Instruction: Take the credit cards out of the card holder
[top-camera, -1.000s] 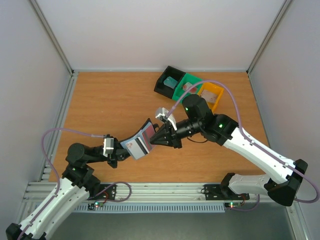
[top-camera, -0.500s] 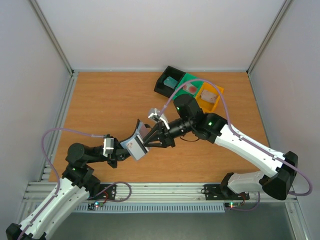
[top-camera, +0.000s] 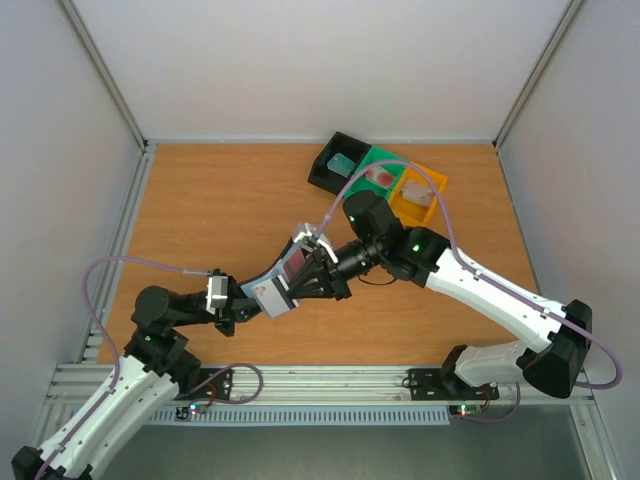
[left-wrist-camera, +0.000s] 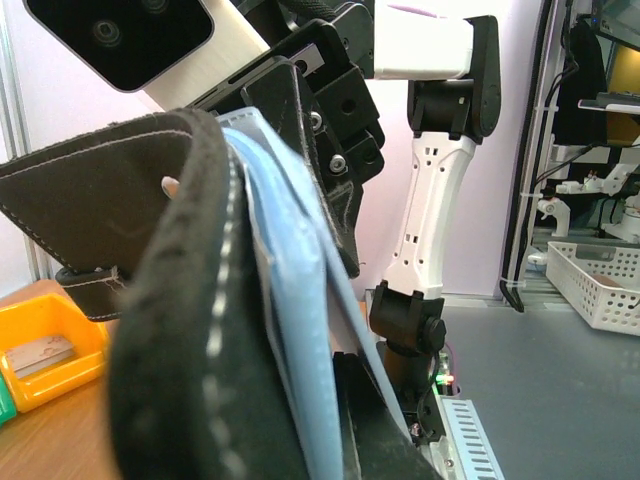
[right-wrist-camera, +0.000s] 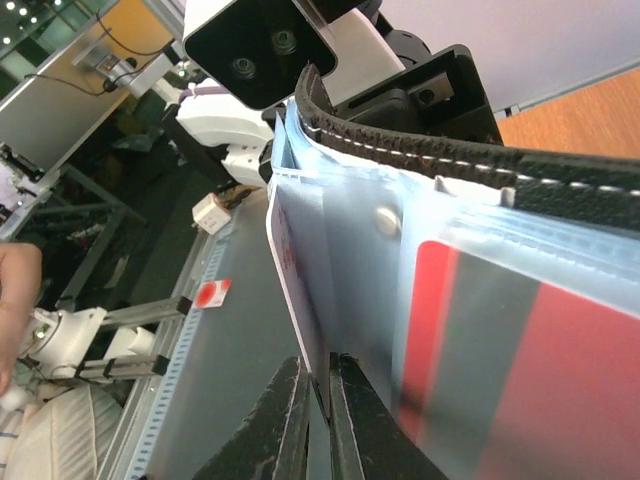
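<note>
Black fingers of the right gripper (right-wrist-camera: 318, 402) pinch the lower edge of a whitish card (right-wrist-camera: 292, 285) poking from the card holder (right-wrist-camera: 440, 150), with a red card (right-wrist-camera: 570, 370) pocketed just beyond. At the wallet's far end, the left gripper (top-camera: 243, 303) clamps it.

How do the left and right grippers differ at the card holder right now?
The left gripper clamps the card holder itself, holding it up above the table. The right gripper pinches only the edge of a white-edged card poking out of it. In the top view the left gripper reaches in from the left, the right gripper from the opposite side. Both are shut.
</note>
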